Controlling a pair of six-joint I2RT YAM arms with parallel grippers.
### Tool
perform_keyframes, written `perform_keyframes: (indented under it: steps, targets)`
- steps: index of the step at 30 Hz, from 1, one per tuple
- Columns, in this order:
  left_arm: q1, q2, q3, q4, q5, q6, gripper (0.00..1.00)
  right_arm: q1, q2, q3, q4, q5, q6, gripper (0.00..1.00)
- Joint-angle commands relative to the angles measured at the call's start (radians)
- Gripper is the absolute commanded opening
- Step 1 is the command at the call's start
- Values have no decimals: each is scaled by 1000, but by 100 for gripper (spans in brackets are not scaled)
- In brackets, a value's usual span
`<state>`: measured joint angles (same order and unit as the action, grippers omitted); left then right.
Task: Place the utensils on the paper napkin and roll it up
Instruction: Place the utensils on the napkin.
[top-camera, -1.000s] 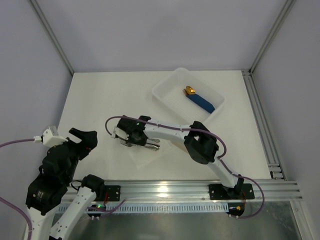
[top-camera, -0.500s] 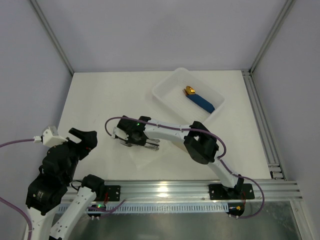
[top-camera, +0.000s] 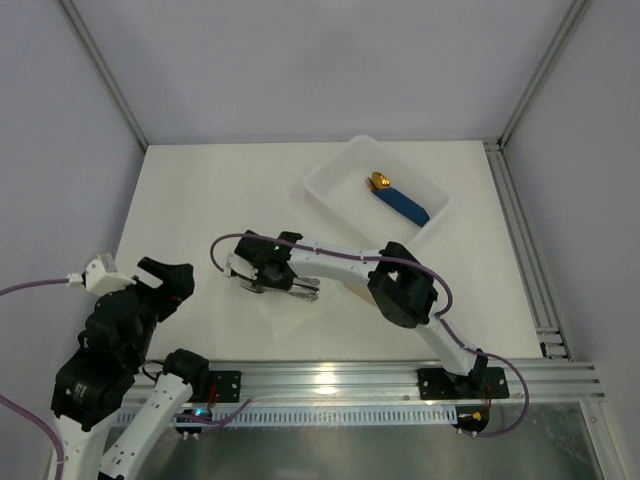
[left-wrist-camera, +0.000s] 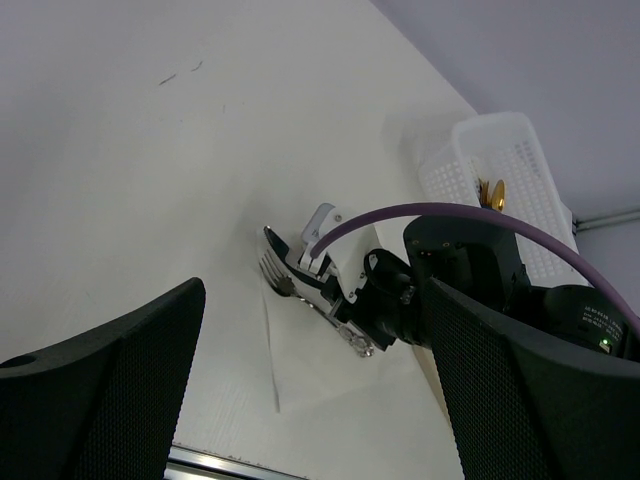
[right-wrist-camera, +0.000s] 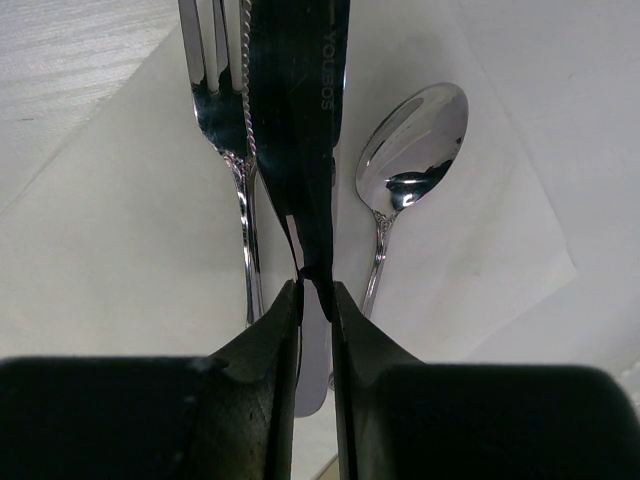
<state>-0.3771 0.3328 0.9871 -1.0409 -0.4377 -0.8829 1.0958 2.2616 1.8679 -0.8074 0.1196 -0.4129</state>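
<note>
Placing: right gripper (right-wrist-camera: 316, 295) pinches knife (right-wrist-camera: 296, 120) over napkin (right-wrist-camera: 110, 260), centre frame; next, lower and release; left gripper (top-camera: 166, 279) spread.

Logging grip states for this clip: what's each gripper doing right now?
Left gripper: open, empty.
Right gripper: closed on the knife, over the paper napkin.

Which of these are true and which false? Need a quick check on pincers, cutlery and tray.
1. The right pincer is shut on the knife. True.
2. The fork lies in the tray. False: it lies on the napkin, as does the spoon.
3. The left pincer is open and holds nothing. True.
4. The tray holds nothing. False: a blue-handled piece lies in it.
</note>
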Motion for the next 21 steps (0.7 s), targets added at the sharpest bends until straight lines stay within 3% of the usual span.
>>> perform_keyframes:
  steps: [1, 21]
  targets:
    - [4, -11, 25, -7, -19, 9, 90, -2, -10, 19, 28, 17, -12, 8]
    - [4, -21, 32, -21, -32, 13, 90, -2, 7, 13, 28, -11, -3, 17]
